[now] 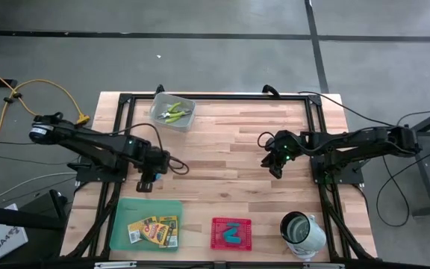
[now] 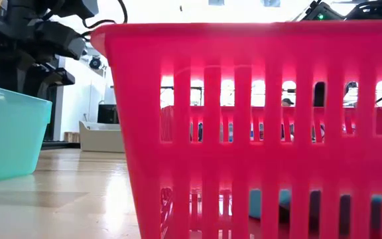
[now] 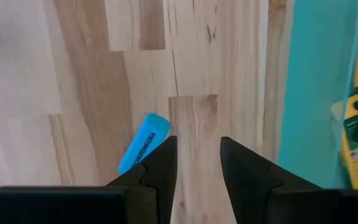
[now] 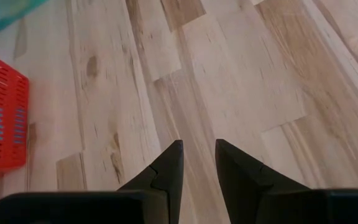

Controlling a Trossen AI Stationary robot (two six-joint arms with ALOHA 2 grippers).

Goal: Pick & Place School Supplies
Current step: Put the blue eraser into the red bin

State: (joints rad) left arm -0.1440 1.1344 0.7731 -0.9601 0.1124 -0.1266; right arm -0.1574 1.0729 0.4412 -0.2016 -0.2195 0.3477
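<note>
Pale butcher-block planks (image 1: pixel 222 142) make up the tabletop, with grey floor around it. Over its left part the left gripper (image 3: pixel 197 163) hangs with its two dark fingers (image 3: pixel 160 168) parted by a narrow gap and nothing between them. Just outside one finger lies a light-blue oblong piece (image 3: pixel 143 142) flat on the wood, its near end tucked against or under that fingertip; whether they touch cannot be told. Close beyond the gripper, toward the table's front edge, is the green tray (image 1: pixel 148 204), and in it the yellow-orange crayon boxes (image 1: pixel 155 231) lie overlapping.

Further along the front edge stands the red slotted basket (image 1: pixel 231 233) with more light-blue pieces (image 1: pixel 233 233) inside, their number not clear. A white-and-metal cup (image 1: pixel 302 232) sits at the front right corner. At the far edge, behind the left gripper, a clear tray (image 1: pixel 173 111) holds the plier-like tools with yellow-green handles (image 1: pixel 175 113).

The right gripper (image 4: pixel 199 163) hovers over bare wood right of centre, fingers slightly apart, empty.
</note>
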